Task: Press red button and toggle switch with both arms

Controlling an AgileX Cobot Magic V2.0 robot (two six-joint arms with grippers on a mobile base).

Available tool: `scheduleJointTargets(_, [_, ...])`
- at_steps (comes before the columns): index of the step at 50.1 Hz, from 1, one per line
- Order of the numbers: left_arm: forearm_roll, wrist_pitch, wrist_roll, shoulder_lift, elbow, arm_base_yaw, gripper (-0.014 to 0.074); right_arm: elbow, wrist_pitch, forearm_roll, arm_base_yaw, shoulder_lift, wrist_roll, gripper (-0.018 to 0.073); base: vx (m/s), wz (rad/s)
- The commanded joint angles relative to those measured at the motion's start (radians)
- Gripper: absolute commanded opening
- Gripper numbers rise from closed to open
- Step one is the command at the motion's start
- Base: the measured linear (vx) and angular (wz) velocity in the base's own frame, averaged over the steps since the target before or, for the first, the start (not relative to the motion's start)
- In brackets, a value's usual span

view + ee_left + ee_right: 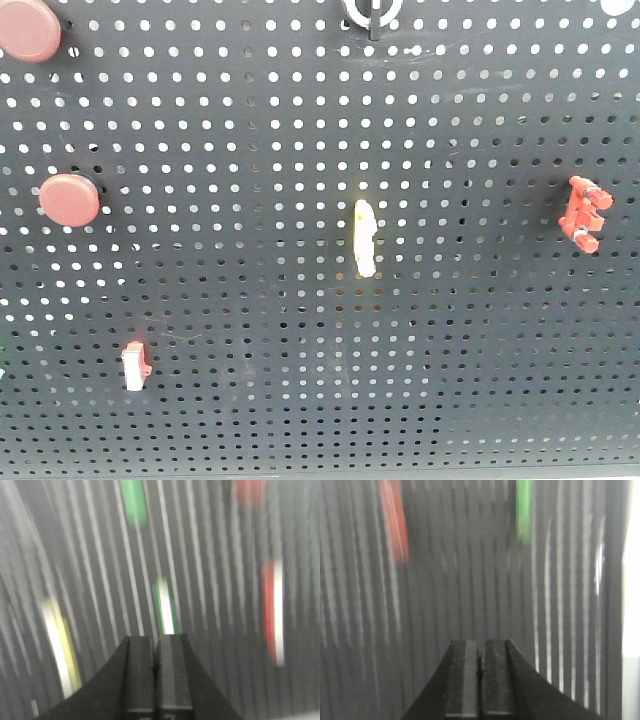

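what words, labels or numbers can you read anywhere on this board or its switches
None readable. In the front view the pegboard, upper red button, lower red button, toggle switch, pale yellow switch and red comb-shaped piece bear no visible print.
Both wrist views are motion-blurred; nothing there can be read.

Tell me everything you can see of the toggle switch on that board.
The toggle switch sits at the front view's top edge, cropped by the frame. Only the lower arc of its silver-white ring shows, with a black lever hanging down from it. It is mounted on the dark perforated board, above the pale yellow switch. Nothing touches it.
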Motion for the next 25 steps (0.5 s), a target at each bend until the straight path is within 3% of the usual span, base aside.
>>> scheduleJointTargets(1, [-0.005,-0.027,0.000,0.066,-0.201,0.001,0.0002,-0.211,-0.038,-0.009,0.001,0.116,-0.012,0.0000,0.00,0.00])
scheduleJointTargets(12, [0.041,0.114,0.007,0.326,-0.563,0.001,0.0002,-0.490,-0.041,-0.009,0.001,0.355,-0.012,0.0000,0.00,0.00])
scheduleJointTargets(25, [0.039,0.119,0.002,0.526,-0.646,0.001,0.0002,-0.562,-0.083,-0.008,0.001,0.547,-0.009,0.0000,0.00,0.00])
